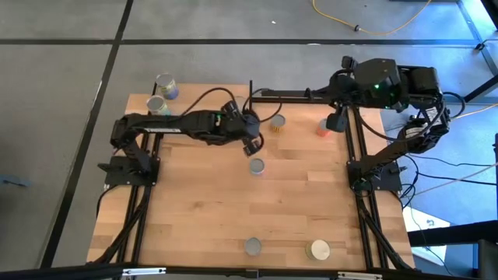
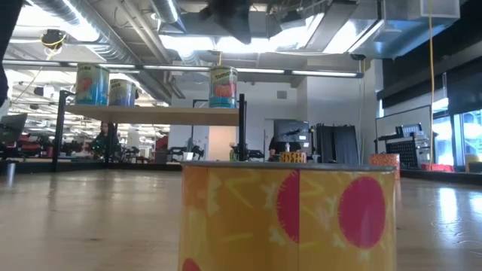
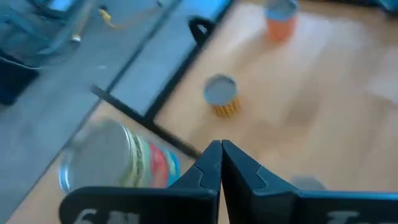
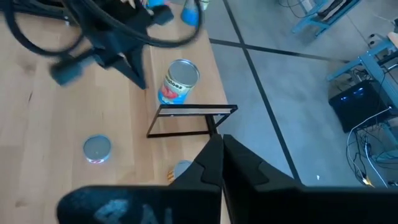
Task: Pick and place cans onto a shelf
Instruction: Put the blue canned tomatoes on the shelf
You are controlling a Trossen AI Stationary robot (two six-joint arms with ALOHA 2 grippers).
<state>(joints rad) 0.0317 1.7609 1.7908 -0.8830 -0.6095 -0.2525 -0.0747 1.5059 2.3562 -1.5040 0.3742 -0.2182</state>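
near can point(image 2: 290, 218): bottom cut off by the low view's edge
shelf can point(image 3: 121, 163): blurred, beside the left pincer point(image 3: 221, 163), part hidden by it
grey can point(image 4: 181, 168): half hidden behind the right pincer point(image 4: 222, 163)
left arm point(image 4: 99, 43): blurred beyond the right pincer

Around my light-wood worktop point(image 1: 280, 210) lies grey floor point(image 1: 62, 85) crossed by dark seams. Beyond it I see ceiling ducts point(image 2: 83, 22), bright strip lights point(image 2: 248, 71) and right-hand windows point(image 2: 459, 135).

Eight cans point(image 1: 257, 166) (three up on the shelf point(image 2: 151, 113), five down on the tabletop point(image 1: 202, 202)), one shelf.
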